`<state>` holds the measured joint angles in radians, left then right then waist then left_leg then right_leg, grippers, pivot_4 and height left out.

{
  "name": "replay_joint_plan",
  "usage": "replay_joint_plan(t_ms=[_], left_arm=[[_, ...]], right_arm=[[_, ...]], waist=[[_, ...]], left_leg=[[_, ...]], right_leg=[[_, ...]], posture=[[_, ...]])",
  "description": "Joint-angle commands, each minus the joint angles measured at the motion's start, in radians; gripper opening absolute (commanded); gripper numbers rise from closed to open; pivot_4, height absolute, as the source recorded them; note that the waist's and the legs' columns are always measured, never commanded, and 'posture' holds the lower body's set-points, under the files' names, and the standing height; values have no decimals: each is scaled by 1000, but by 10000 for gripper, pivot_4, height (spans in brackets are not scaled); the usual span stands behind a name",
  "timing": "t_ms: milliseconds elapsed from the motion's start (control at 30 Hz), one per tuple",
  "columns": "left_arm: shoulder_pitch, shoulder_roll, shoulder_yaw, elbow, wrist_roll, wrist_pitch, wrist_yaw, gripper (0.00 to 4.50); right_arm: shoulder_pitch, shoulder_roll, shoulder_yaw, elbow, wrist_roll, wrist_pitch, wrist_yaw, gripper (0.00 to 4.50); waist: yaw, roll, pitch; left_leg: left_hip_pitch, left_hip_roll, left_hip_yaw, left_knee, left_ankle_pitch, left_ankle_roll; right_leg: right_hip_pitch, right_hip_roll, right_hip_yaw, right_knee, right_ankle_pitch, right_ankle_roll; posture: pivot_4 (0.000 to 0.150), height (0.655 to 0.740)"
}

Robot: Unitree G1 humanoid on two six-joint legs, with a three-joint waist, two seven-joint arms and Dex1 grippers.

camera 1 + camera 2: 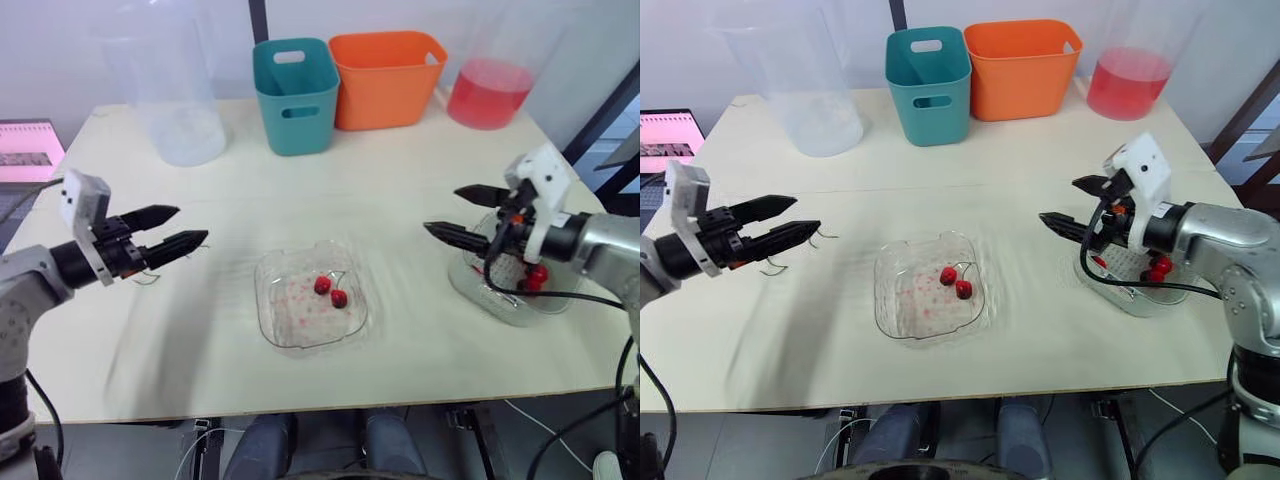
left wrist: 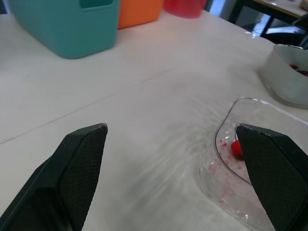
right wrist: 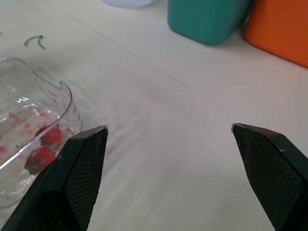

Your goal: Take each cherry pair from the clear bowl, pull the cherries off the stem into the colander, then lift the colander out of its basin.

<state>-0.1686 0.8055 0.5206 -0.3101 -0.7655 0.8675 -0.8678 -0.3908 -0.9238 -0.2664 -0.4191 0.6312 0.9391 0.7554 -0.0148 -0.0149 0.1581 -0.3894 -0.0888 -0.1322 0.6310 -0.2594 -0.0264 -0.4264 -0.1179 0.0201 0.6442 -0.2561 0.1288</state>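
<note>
Between wide left claw (image 1: 192, 223) and wide right claw (image 1: 442, 209), clear bowl (image 1: 268, 300), cherry pair (image 1: 331, 291) inside

Robot test lab, pale table (image 1: 400, 170) set against a plain white wall (image 1: 50, 50), teal bin (image 1: 295, 95) and orange bin (image 1: 387, 78) at the table's far edge, clear jug of red liquid (image 1: 492, 90) beside them, lit screen (image 1: 28, 150) off the table's left side
</note>
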Motion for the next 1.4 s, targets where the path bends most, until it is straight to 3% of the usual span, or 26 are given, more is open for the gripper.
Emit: replay_joint_plan(t_ms=[33,233,333,500,667,867,1167,1400], left_arm=[[47,6,47,-42,-22,-13,14,45000],[69,1,30,-45,-1,-68,52,45000],[67,17,16,-47,-6,-72,53,45000],[94,74,-30,-144,-6,-78,9,45000],[103,172,-109,-249,-92,-7,-88,45000],[134,271,-172,-298,-26,-67,-166,45000],[122,252,-209,-335,-23,-90,-144,45000],[110,209,-242,-336,-11,-106,-109,45000]], right_arm=[[-2,-25,-29,1,2,-29,18,44685],[-62,-13,41,18,-7,-16,-2,44685],[-130,-2,63,18,74,113,-15,44685],[-260,-11,245,-114,122,271,-16,44685],[-393,19,590,-199,-34,192,23,44685],[-517,110,794,-134,-191,140,24,44685],[-615,163,1056,-48,-383,79,137,44685],[-692,288,1169,56,-497,84,159,44685]], waist=[[2,0,0],[6,0,0],[4,0,0],[0,0,0],[0,1,0],[0,1,1],[-1,1,1],[-5,1,1]], left_leg=[[0,0,0,0,0,0],[0,0,0,0,0,0],[0,0,0,0,0,0],[-1,0,0,-1,0,0],[-1,0,0,-1,-1,1],[-1,0,0,-1,-1,1],[-2,0,0,-1,-1,1],[-2,1,0,-2,2,-5]], right_leg=[[0,0,0,0,0,0],[2,-1,-1,-4,0,0],[2,-1,0,-5,0,0],[2,-1,-1,-7,1,-1],[2,-1,-1,-9,1,-1],[2,0,-1,-10,1,-2],[2,0,-1,-10,2,-2],[0,1,-1,-10,2,-3]], posture=[[1500,7400],[1500,7400],[1500,7400],[1500,7400],[1500,7400],[1500,7400],[1500,7400],[1500,7400]])
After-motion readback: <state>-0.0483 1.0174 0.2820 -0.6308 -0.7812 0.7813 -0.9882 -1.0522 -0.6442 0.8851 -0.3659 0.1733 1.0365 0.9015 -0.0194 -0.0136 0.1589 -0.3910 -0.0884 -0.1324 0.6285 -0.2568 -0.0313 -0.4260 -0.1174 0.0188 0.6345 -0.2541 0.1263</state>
